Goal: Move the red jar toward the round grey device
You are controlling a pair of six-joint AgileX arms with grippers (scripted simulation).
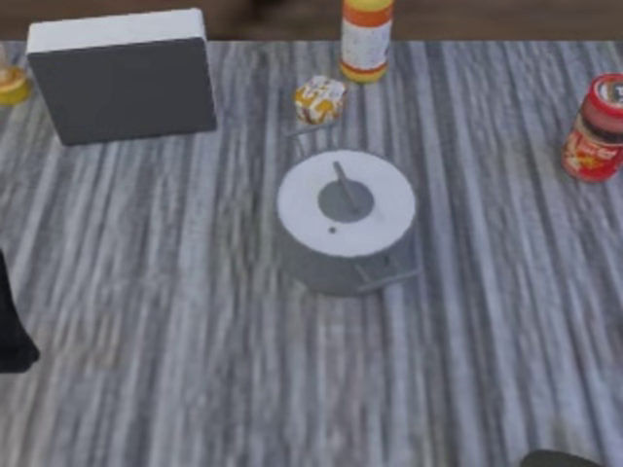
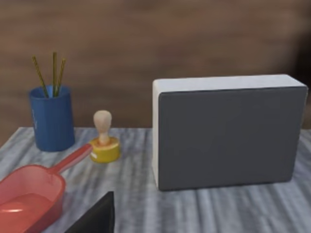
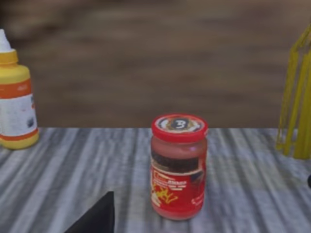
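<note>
The red jar (image 1: 596, 128) stands upright at the table's far right edge; its red lid and red label with yellow marks face me in the right wrist view (image 3: 178, 167). The round grey device (image 1: 348, 222), with white ring top, grey centre disc and thin lever, sits mid-table, well to the left of the jar. My right gripper (image 1: 560, 457) is at the bottom right, short of the jar, open and holding nothing; one dark finger (image 3: 97, 216) shows. My left gripper (image 1: 12, 336) is parked at the left edge, open, with one finger (image 2: 97, 218) in view.
A grey rectangular box (image 1: 122, 76) stands back left, with a yellow stamp (image 1: 12, 86) beside it. An orange-capped bottle (image 1: 366, 39) and a small yellow-white pack (image 1: 320, 99) sit behind the device. A blue pen cup (image 2: 51, 119) and red scoop (image 2: 29, 196) lie further left. A yellow rack (image 3: 297, 97) stands beside the jar.
</note>
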